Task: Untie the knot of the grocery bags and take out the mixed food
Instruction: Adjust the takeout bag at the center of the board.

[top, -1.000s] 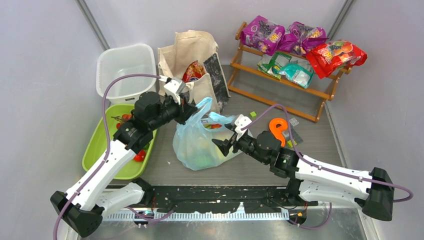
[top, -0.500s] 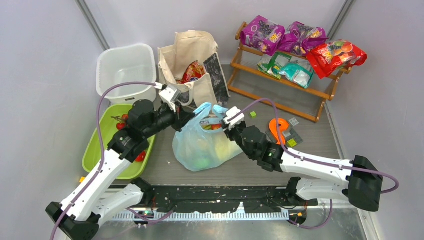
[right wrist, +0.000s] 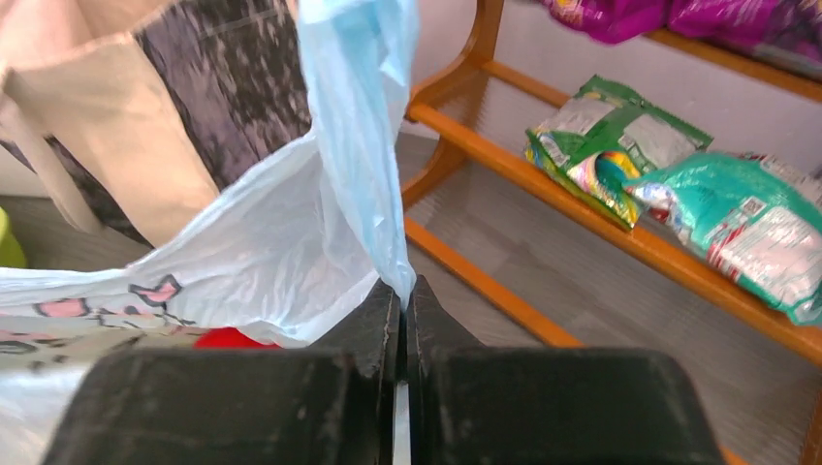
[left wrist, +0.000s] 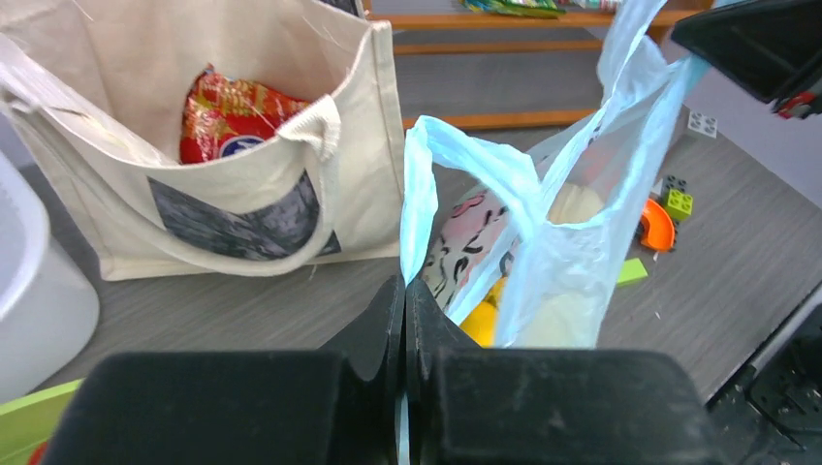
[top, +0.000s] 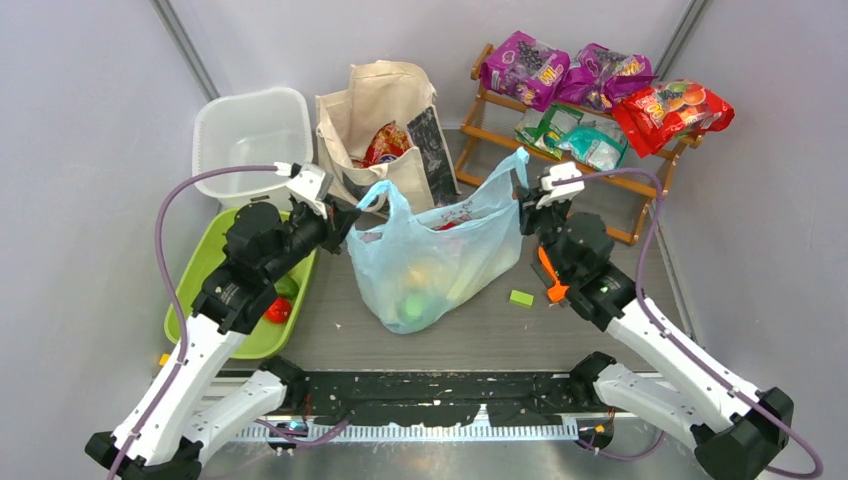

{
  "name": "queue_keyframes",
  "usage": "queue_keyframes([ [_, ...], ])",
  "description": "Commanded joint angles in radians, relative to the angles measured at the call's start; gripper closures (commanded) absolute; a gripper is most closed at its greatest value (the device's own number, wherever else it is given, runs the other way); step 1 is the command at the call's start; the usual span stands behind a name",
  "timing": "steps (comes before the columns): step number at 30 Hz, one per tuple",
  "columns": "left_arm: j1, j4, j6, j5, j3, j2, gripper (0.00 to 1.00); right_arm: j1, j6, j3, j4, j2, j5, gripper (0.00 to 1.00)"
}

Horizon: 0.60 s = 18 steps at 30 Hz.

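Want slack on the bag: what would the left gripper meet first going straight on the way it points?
The left gripper, shut on the light-blue bag's handle, has that plastic straight ahead. Past it, the right edge of the canvas tote looks next in line, though depth is unclear.

The thin light-blue plastic carrier bag: translucent, faint pink-and-black cartoon print; yellow and green contents show through, red patch near the mouth. The cream canvas tote: dark grey mottled printed panel on one side; inside it a red crinkly snack packet with yellow and blue markings. The rectangular plastic tub: milky white. The shallow plastic tray: lime green, with small red fruit in it. The slatted wooden rack: orange-brown, carrying purple snack packets, teal-green packets and a red packet with multicoloured fruit print. The table top: grey wood grain.
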<state>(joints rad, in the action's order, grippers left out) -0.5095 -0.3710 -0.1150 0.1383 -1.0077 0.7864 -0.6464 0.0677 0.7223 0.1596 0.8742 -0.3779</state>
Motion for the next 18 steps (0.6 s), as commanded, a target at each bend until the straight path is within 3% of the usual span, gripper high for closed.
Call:
queue_keyframes([
  [1, 0.026, 0.041, 0.034, -0.015, -0.094, 0.016, 1.0, 0.095, -0.065, 0.129, -0.053, -0.044, 0.21, 0.95],
  [4, 0.028, 0.054, 0.031, 0.026, -0.092, 0.023, 1.0, 0.124, -0.079, 0.158, -0.067, -0.023, 0.289, 0.95],
  [8, 0.028, 0.08, 0.02, 0.188, -0.032, 0.0, 1.0, 0.161, -0.118, 0.163, -0.079, 0.048, 0.36, 0.95],
  [18, 0.028, 0.036, 0.031, 0.382, 0.093, -0.211, 1.0, 0.292, -0.245, 0.158, -0.04, 0.21, 0.495, 0.95],
])
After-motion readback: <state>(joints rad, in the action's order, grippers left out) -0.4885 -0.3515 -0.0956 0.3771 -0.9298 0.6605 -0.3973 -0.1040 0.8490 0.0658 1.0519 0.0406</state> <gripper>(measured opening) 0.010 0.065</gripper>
